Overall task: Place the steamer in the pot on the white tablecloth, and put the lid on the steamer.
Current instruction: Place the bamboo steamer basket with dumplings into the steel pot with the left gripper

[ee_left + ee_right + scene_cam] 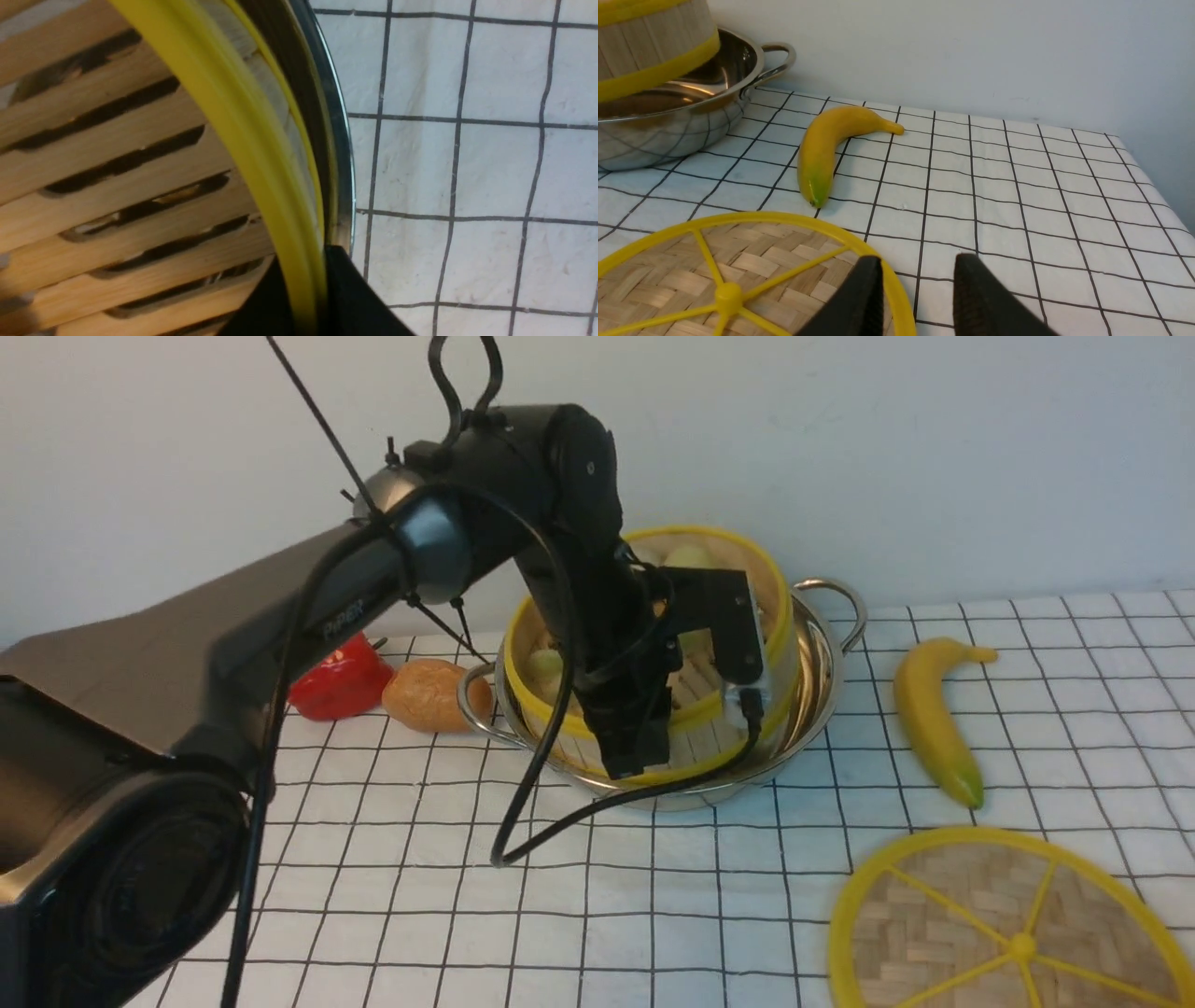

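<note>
Left gripper (pixel 312 291): closed on near wall of steamer (pixel 705 712), one finger each side of rim. Steamer tilted, over and partly within pot (pixel 822 695). Pot at cloth's (pixel 653 915) far edge; pepper (pixel 341 679) and potato (pixel 437 695) left of it, banana (pixel 938 719) right. Lid (pixel 943 919) flat toward cloth's near right corner. Right gripper (pixel 917 280): jaws apart, nothing held.

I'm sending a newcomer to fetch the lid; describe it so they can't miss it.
On the white tablecloth, find the big steel pot. Nearer the camera and to its right, past the banana, lies the lid: a flat woven disc with yellow spokes and knob, unlike the deep, yellow-rimmed steamer.
</note>
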